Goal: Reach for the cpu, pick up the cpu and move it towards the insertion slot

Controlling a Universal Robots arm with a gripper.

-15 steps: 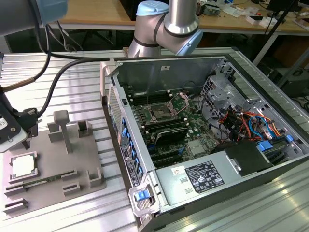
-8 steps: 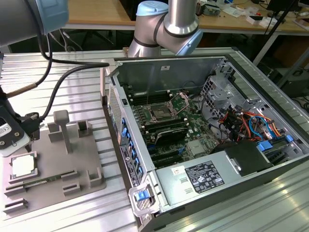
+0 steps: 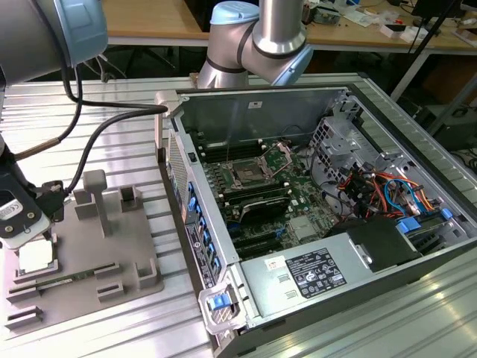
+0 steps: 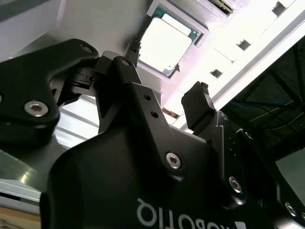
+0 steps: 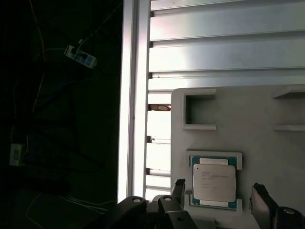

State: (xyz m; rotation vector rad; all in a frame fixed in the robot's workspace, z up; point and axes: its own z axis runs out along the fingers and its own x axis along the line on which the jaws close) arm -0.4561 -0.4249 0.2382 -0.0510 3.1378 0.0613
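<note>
tool (image 5: 219,191) open | cpu (image 5: 214,180) straight below, centred between spread fingers (image 5: 178,188) (apart from both) | cpu seated in grey plate (image 5: 257,119) near its edge

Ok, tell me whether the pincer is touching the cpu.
Apart. In the first wrist view the open pincer straddles the cpu, with a gap showing on either side of it.

A flat grey plastic plate with raised blocks (image 3: 82,250) lies on the ribbed aluminium table (image 3: 127,127) at the exterior view's left. Just right of it stands an open grey metal computer case (image 3: 253,104) holding a green motherboard (image 3: 298,186) and red and blue cables (image 3: 380,190).
</note>
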